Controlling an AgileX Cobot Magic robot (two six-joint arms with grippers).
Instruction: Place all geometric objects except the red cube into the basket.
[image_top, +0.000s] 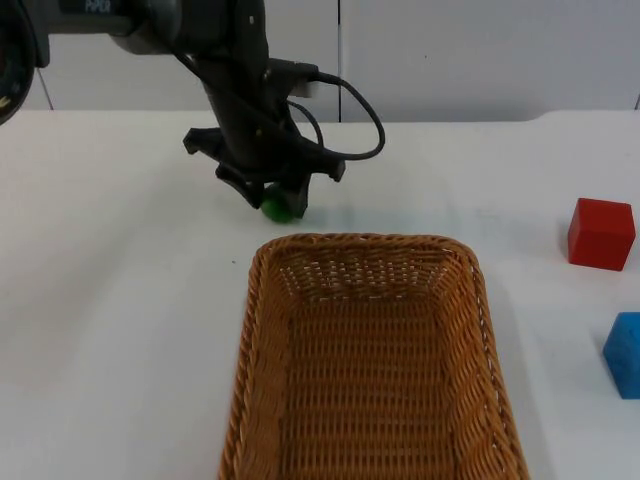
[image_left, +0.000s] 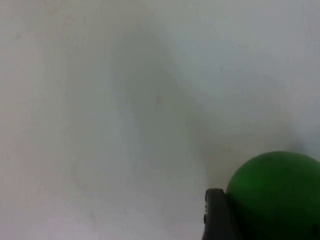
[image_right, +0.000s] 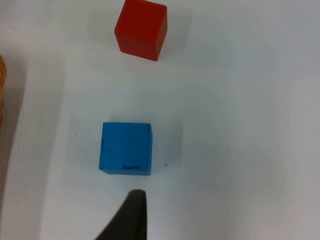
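A green ball (image_top: 278, 208) sits between the fingers of my left gripper (image_top: 276, 198), just beyond the far rim of the wicker basket (image_top: 262, 300). In the left wrist view a black fingertip (image_left: 218, 216) presses against the ball (image_left: 276, 196), so the gripper is shut on it. I cannot tell whether the ball is clear of the table. A red cube (image_top: 601, 234) and a blue cube (image_top: 626, 354) lie on the table to the right of the basket. My right gripper (image_right: 128, 220) hovers over the blue cube (image_right: 126, 148), with the red cube (image_right: 141, 29) farther off.
The basket holds nothing and takes up the middle front of the white table (image_top: 110, 300). The grey partition wall (image_top: 480, 50) closes the back. A strip of the basket's rim (image_right: 1, 90) appears in the right wrist view.
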